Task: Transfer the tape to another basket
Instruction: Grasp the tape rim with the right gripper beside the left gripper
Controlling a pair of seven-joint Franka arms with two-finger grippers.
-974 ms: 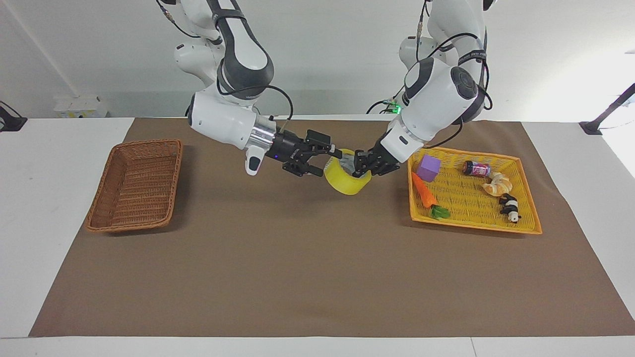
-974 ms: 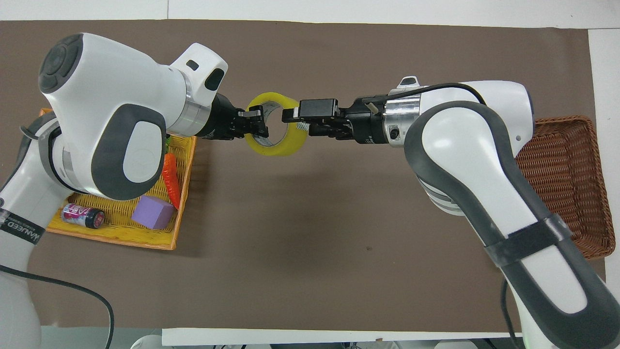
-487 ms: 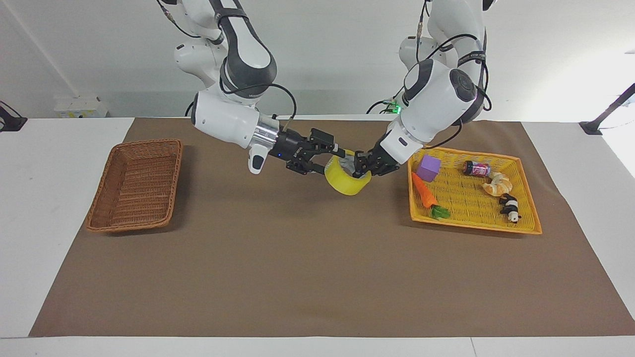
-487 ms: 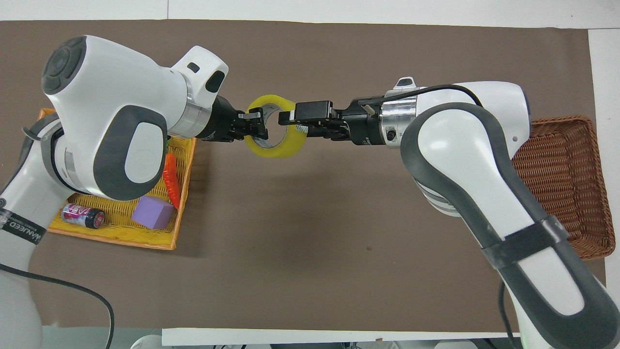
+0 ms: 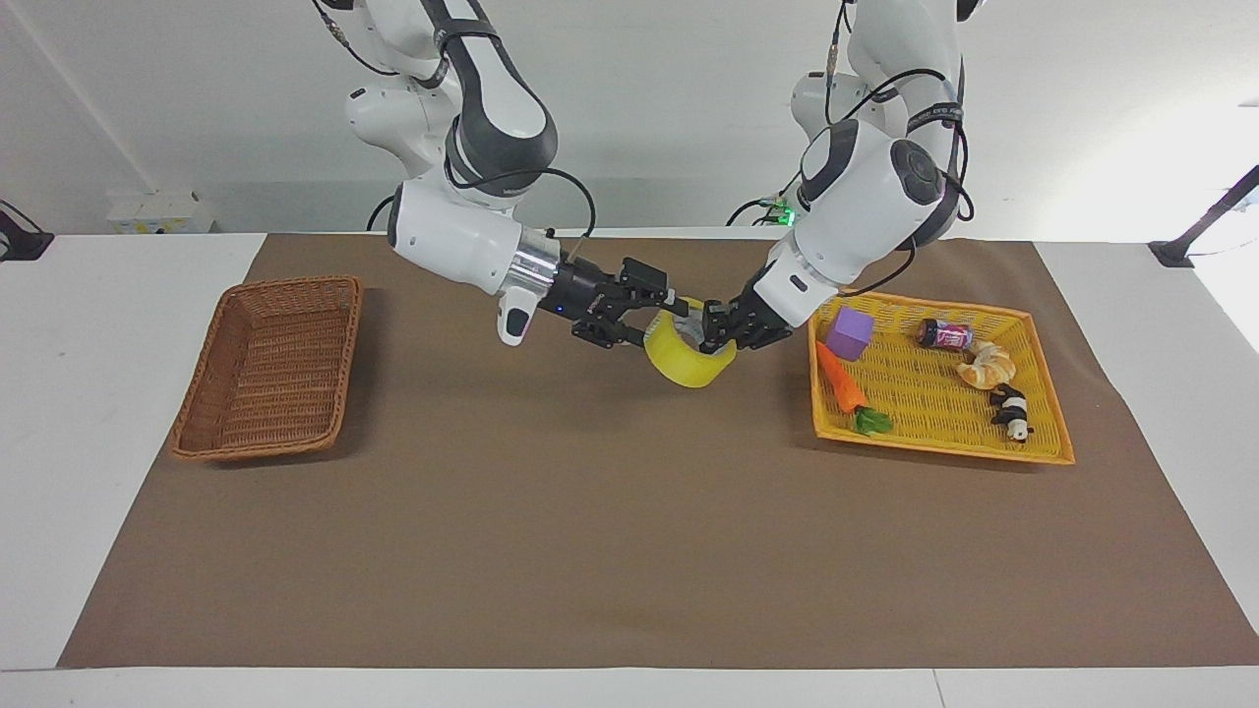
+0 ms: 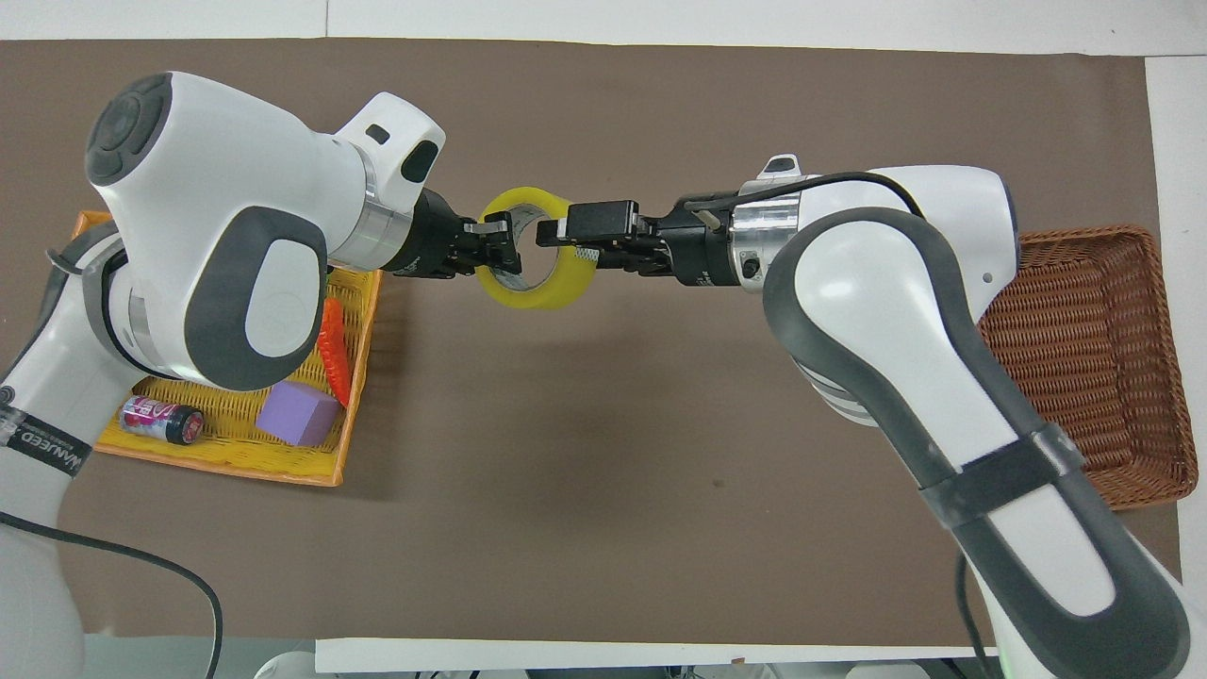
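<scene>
Wicker basket (image 5: 268, 366) – dark brown, at the right arm's end of the table | tape (image 5: 689, 358) – held in the air between both arms, over the mat | left gripper (image 5: 716, 332) clamped on its rim | right gripper (image 5: 661, 317) at the opposite rim, fingers apparently apart

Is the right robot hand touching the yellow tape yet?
Not yet. In the overhead view the right gripper has a finger over the tape ring's hole, clear of its wall. The left gripper grips the tape's other edge.
</scene>
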